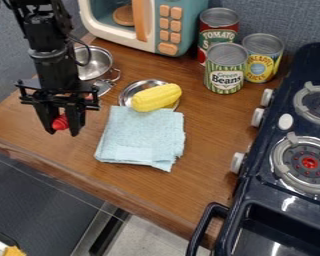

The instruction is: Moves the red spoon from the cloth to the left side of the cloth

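1. Now my gripper point(62, 132) pinches the spoon point(60, 122); a shallow hold could let it twist out.
2. Released high, it might bounce over the counter edge point(62, 172) near me.

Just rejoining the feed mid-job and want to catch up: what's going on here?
The robot's gripper is low over the wooden counter, left of the folded light-blue cloth in the picture. The red spoon shows right at the gripper, off the cloth; whether it is firmly held or resting on the wood, I can't tell. Yellow corn lies on a metal dish beyond the cloth.
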Robot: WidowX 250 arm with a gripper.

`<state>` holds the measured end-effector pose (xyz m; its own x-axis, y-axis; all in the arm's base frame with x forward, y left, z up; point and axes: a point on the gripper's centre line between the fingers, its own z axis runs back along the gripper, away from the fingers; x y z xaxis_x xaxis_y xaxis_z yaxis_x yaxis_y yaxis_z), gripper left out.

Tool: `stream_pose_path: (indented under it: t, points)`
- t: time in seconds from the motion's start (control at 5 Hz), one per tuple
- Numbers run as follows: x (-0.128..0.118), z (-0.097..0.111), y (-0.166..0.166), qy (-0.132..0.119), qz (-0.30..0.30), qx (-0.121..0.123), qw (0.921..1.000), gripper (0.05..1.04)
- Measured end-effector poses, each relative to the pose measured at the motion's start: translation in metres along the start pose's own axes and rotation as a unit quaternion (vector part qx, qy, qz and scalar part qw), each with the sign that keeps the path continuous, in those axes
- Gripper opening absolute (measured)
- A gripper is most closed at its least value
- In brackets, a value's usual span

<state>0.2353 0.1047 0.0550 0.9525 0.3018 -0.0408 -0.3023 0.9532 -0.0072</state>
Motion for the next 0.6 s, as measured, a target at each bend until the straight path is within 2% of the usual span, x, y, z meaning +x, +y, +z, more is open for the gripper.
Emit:
stream_pose_path:
  t: [0.2,0.4,0.6]
  points:
    - [-0.004,0.000,0.003,0.010,0.020,-0.003,0.9997,0.457]
    - [-0.008,-0.006,0.012,0.036,0.053,0.011,0.9979,0.457]
    - [-0.002,-0.007,0.017,0.044,0.083,0.022,0.9954,0.457]
